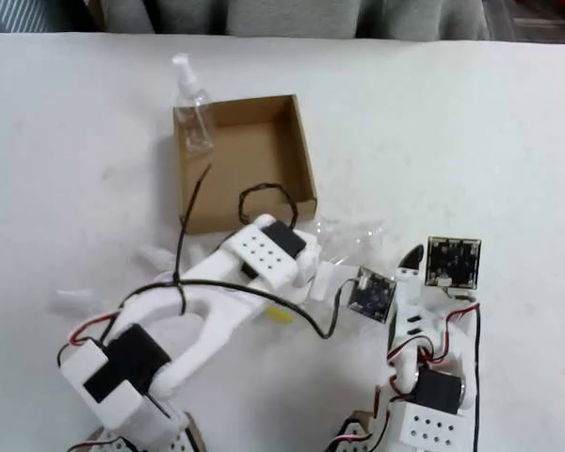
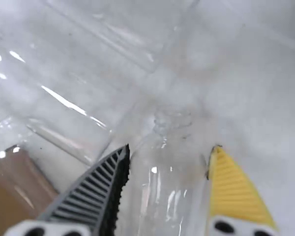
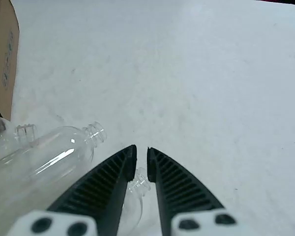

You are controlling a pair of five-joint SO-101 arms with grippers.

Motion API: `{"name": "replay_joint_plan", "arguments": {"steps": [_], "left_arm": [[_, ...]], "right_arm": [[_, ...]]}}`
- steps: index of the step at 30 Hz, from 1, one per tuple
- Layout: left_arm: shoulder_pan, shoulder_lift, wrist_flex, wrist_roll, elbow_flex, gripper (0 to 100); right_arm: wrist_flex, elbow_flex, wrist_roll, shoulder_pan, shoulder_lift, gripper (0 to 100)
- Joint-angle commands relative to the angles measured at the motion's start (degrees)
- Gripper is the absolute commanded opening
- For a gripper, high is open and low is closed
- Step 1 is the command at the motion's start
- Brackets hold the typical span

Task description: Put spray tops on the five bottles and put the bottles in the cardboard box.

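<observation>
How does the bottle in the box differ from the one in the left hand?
The boxed bottle wears a spray top; the gripped bottle, in the left hand, shows a bare threaded neck. The boxed bottle stands in a corner of the box; the gripped bottle lies between the fingers. Both are clear plastic.

Bright, even light is falling from overhead, washing the white bench (image 1: 471,141) pale. Shadows are showing only faintly. Glare streaks are glinting off the clear bottle (image 2: 162,191) plastic.
</observation>
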Motion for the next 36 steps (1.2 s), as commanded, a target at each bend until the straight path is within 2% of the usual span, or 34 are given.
{"name": "replay_joint_plan", "arguments": {"steps": [1,8,13,28,36], "left_arm": [[-1.7,-0.2,-1.0,-0.5,-1.7,25],[-2.5,-3.8,1.9,-0.5,-3.1,26],[-3.8,-7.5,5.7,-0.5,-3.9,31],[-4.4,0.0,-0.3,0.2,-4.0,31],[-4.1,1.1,-0.6,0.4,-4.0,31]], "right_arm": [[0.3,0.5,0.6,-0.3,-0.5,1.7],[0.3,0.5,0.6,-0.3,-0.5,1.7],[0.3,0.5,0.6,-0.3,-0.5,1.7],[0.3,0.5,0.6,-0.3,-0.5,1.7],[0.3,0.5,0.6,-0.3,-0.5,1.7]]}}
